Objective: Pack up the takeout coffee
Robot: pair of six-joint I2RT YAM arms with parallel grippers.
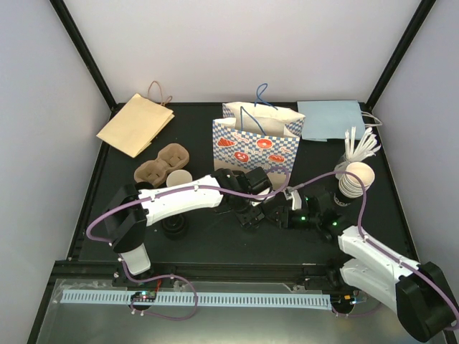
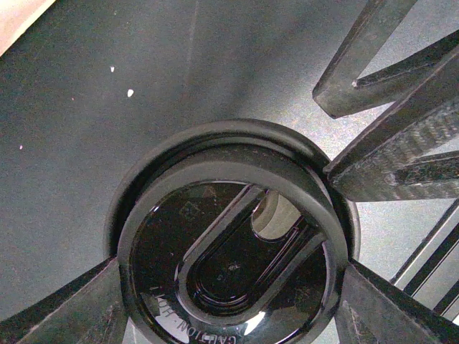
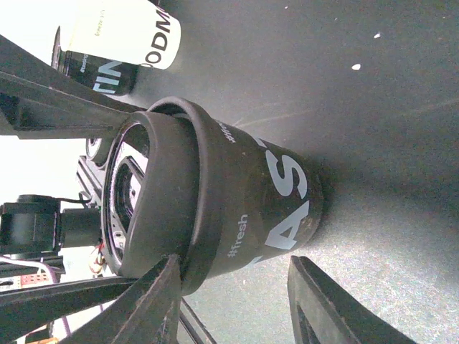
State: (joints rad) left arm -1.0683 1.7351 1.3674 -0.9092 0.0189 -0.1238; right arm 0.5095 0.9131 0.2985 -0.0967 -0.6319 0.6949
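A black paper cup with white lettering stands on the dark table, a black lid on its mouth. My left gripper comes down from above, and its two fingers press the lid's rim on opposite sides. My right gripper is low beside the cup with its jaws apart. One finger touches the lid's rim, while the other finger stands off the cup's base. In the top view both grippers meet mid-table and hide the cup. The checkered paper bag stands open just behind them.
A cardboard cup carrier with a white cup lies at the left, and a loose black lid sits in front of it. A stack of cups with white stirrers stands at the right. A flat brown bag and a flat blue bag lie at the back.
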